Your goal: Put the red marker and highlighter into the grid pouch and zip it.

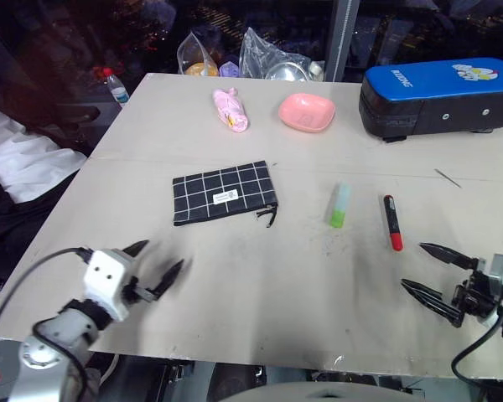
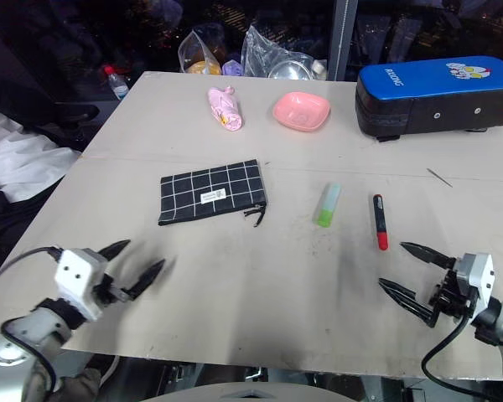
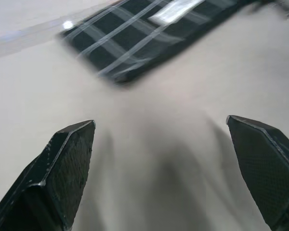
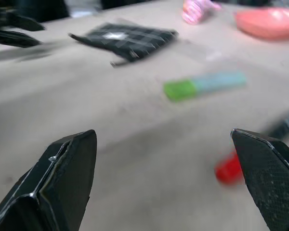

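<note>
Right gripper (image 1: 436, 272) low over near right table edge, fingers spread wide, nothing between them. Left gripper (image 1: 155, 270) same at near left edge: splayed, empty.

Just beyond right gripper, slightly toward table centre: red marker (image 1: 392, 221), flat on table (image 1: 260, 293), long axis running near-to-far, red end nearest the gripper, black section at far end. Clearly the right arm's reach; left gripper well apart from it. In right wrist view, red tip sits close by one fingertip, off to the side rather than between the fingers, so probably needs a sideways shift and a wrist turn to straddle the barrel across its width.

Next out: highlighter (image 1: 340, 205), beside the marker toward centre, roughly parallel, green end toward the robot, pale barrel away. Also nearer the right arm.

Left of centre, farther than left gripper: grid pouch (image 1: 225, 192), flat, long side across the table, slightly skewed, white label up, zipper pull (image 1: 272, 215) hanging off near right corner. Open or closed: cannot tell.

Far edge: pink folded item (image 1: 232, 110), pink dish (image 1: 307, 111), blue-and-black case (image 1: 440, 96).
</note>
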Controlling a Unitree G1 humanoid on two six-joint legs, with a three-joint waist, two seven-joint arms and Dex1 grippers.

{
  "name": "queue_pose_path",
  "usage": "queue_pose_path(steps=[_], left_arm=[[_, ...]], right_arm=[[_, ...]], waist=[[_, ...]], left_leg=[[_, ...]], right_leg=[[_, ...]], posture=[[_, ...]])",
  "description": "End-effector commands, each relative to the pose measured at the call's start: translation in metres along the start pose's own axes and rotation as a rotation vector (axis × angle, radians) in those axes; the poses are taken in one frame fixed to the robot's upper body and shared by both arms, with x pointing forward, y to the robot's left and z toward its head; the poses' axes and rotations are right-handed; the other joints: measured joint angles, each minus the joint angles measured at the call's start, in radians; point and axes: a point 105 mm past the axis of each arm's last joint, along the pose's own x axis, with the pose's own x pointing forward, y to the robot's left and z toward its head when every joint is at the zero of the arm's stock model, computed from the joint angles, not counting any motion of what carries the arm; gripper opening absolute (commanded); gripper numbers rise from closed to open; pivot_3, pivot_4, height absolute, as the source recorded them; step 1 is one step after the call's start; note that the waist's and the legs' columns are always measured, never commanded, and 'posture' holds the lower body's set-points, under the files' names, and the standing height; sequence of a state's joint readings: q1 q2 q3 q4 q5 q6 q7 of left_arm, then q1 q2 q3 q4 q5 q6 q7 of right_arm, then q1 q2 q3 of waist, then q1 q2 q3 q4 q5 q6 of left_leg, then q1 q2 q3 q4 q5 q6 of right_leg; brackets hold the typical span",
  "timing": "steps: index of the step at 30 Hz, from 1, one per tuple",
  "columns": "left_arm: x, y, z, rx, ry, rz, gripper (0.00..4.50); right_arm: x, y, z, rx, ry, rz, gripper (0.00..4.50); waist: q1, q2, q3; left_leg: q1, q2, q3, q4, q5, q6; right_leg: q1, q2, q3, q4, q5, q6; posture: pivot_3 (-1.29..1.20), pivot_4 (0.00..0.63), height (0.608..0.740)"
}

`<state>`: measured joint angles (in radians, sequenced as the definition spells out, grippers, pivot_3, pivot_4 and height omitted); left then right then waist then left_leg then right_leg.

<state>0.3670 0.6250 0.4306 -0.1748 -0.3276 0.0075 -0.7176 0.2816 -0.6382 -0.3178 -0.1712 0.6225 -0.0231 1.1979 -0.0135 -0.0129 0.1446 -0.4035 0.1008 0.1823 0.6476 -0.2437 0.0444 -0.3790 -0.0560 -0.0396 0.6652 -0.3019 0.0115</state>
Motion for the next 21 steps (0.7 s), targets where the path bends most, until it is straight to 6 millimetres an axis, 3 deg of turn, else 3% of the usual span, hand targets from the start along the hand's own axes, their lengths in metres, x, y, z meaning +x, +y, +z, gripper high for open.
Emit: queue_pose_path(steps=[1,8,11,15,21], left_arm=[[-0.014,0.034,-0.002,0.126,0.018,0.037,4.45],[-0.012,0.067,-0.008,0.346,0.034,0.054,4.45],[0.002,0.073,-0.004,0.488,0.019,0.022,4.45],[0.025,0.072,0.001,0.634,-0.006,-0.047,4.45],[0.054,0.059,0.006,0.718,-0.055,-0.168,4.45]], right_arm=[[0.016,0.006,0.017,-0.035,-0.049,0.078,4.50],[0.028,0.008,0.018,-0.038,-0.056,0.126,4.50],[0.031,0.005,0.017,-0.039,-0.056,0.132,4.50],[0.035,0.000,0.018,-0.046,-0.064,0.135,4.50],[0.038,0.002,0.019,-0.048,-0.070,0.136,4.50]], waist=[[0.000,0.000,0.000],[0.002,0.000,0.000],[0.002,-0.001,0.000],[0.003,-0.001,-0.001],[0.006,-0.001,-0.001]], left_leg=[[0.000,0.000,0.000,0.000,0.000,0.000],[-0.006,0.000,-0.001,0.000,0.000,0.000],[-0.010,0.000,-0.002,0.002,0.001,-0.001],[-0.011,-0.001,-0.002,0.004,0.001,-0.001],[-0.011,-0.001,0.001,0.004,0.005,0.002]], right_leg=[[0.000,0.000,0.000,0.000,0.000,0.000],[-0.003,-0.001,-0.003,-0.002,0.000,0.000],[-0.007,-0.002,-0.004,0.000,0.000,0.000],[-0.007,-0.001,-0.005,0.001,0.002,0.004],[-0.009,0.001,-0.007,0.004,0.003,0.005]], posture=[[0.00,0.150,0.725],[0.00,0.150,0.725],[0.00,0.150,0.725],[0.00,0.150,0.725],[0.00,0.150,0.725]])
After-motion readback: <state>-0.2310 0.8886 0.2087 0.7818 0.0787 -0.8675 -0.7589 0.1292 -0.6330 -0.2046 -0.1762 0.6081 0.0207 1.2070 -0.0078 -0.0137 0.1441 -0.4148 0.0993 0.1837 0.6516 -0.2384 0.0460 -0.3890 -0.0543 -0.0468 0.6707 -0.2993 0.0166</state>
